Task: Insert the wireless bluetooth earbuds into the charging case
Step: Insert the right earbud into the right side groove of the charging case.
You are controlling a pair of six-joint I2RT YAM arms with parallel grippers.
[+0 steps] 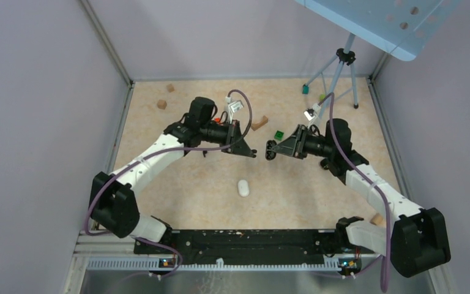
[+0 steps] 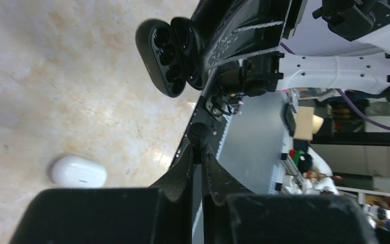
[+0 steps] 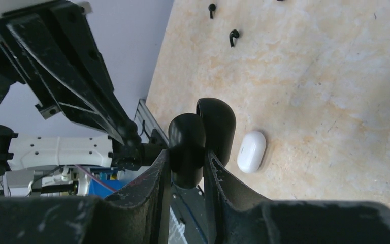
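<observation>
Fingers [image 2: 180, 175] of left gripper [image 2: 199, 152]: nearly closed, pinching the held earbud [image 2: 199, 131] at the very tips. Small, black, rounded. Fingers [image 3: 155, 183] of right gripper [image 3: 187, 160]: narrow, clamped on the sides of the charging case [image 3: 210, 124].

Case appearance: glossy black, oval, rounded edges. Hinged open, two halves splayed side by side. In the left wrist view, inner faces turned toward the left gripper, dark round wells moulded in. Held up off the table [image 1: 318, 184], above its middle; in the top view, near the left fingertips but apart from them.

Counts:
- Earbuds: three. One held; two loose on the table, first loose earbud [image 3: 212, 8] and second loose earbud [image 3: 233, 36]. Both black with short stems, near each other, well apart from the case.
- Black charging case: one.
- White case [image 1: 243, 187]: one, closed, pill-shaped, flat on the table, nearer the arm bases than either gripper.
- Grippers: two, tips facing each other.
- Brown blocks [image 1: 161, 104]: at least four, scattered toward the table edges.
</observation>
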